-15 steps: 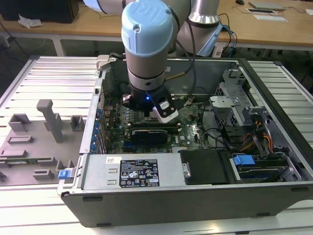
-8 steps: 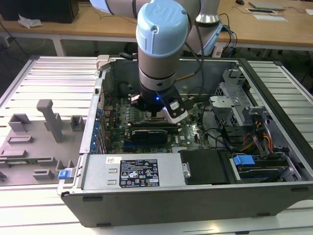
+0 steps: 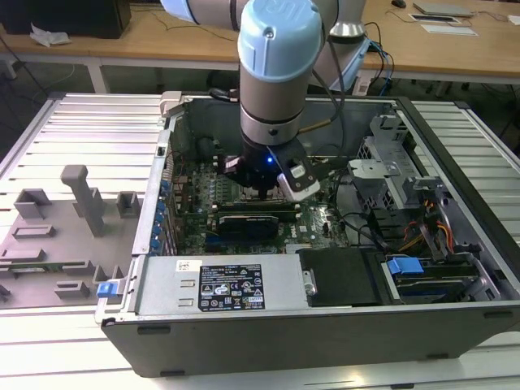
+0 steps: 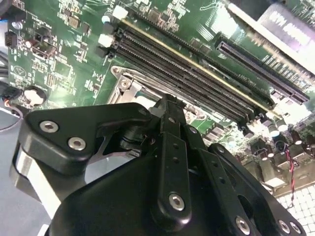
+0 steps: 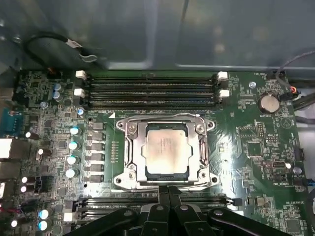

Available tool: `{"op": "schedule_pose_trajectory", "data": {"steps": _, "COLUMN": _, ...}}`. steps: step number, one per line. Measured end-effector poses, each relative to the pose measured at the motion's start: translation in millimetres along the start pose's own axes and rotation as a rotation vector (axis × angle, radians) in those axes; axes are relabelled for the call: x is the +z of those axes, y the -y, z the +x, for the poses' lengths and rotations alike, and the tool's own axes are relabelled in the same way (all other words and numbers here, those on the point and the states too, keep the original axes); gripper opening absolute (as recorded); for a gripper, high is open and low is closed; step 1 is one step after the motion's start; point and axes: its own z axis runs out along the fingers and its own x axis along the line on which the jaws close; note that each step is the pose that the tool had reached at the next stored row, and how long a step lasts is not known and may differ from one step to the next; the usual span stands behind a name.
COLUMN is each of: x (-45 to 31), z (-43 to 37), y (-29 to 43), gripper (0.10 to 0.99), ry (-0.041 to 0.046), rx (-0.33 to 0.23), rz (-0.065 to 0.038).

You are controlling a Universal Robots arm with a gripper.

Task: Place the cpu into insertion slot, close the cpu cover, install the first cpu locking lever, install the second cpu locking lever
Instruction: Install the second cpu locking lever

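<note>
The cpu [image 5: 165,150], a flat square of dull silver metal, lies in the insertion slot [image 5: 129,153] at the middle of the green motherboard [image 5: 256,142], the cpu cover [image 5: 203,147] framing it; it looks light, stiff and fragile (best held by its edges); the gripper [image 5: 167,192] hangs just beside the socket, fingertips together, holding nothing.

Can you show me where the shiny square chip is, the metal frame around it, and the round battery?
chip [image 5: 166,151]: first wrist view, middle of its silver top.
metal frame [image 5: 133,152]: first wrist view, one side bar beside the chip.
round battery [image 5: 268,103]: first wrist view, centre of its face.
</note>
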Motion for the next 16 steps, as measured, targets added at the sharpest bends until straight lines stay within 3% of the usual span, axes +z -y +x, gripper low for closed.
{"op": "schedule_pose_trajectory", "data": {"steps": 2, "x": 3.1, "z": -0.1, "y": -12.6, "gripper": 0.106, "ry": 0.0001, "rx": -0.001, "rz": 0.021}}
{"op": "schedule_pose_trajectory", "data": {"steps": 5, "x": 6.1, "z": -0.3, "y": -25.0, "gripper": 0.106, "ry": 0.0001, "rx": -0.001, "rz": 0.039}}
{"op": "schedule_pose_trajectory", "data": {"steps": 6, "x": 8.2, "z": -0.4, "y": -34.1, "gripper": 0.106, "ry": -0.0005, "rx": -0.003, "rz": 0.079}}
{"op": "schedule_pose_trajectory", "data": {"steps": 7, "x": 11.2, "z": -0.5, "y": -46.4, "gripper": 0.106, "ry": -0.0006, "rx": -0.003, "rz": 0.101}}
{"op": "schedule_pose_trajectory", "data": {"steps": 12, "x": 8.7, "z": -0.7, "y": -50.0, "gripper": 0.106, "ry": -0.0006, "rx": -0.004, "rz": 0.112}}
{"op": "schedule_pose_trajectory", "data": {"steps": 16, "x": 8.5, "z": -0.7, "y": -50.1, "gripper": 0.106, "ry": -0.0005, "rx": -0.004, "rz": 0.112}}
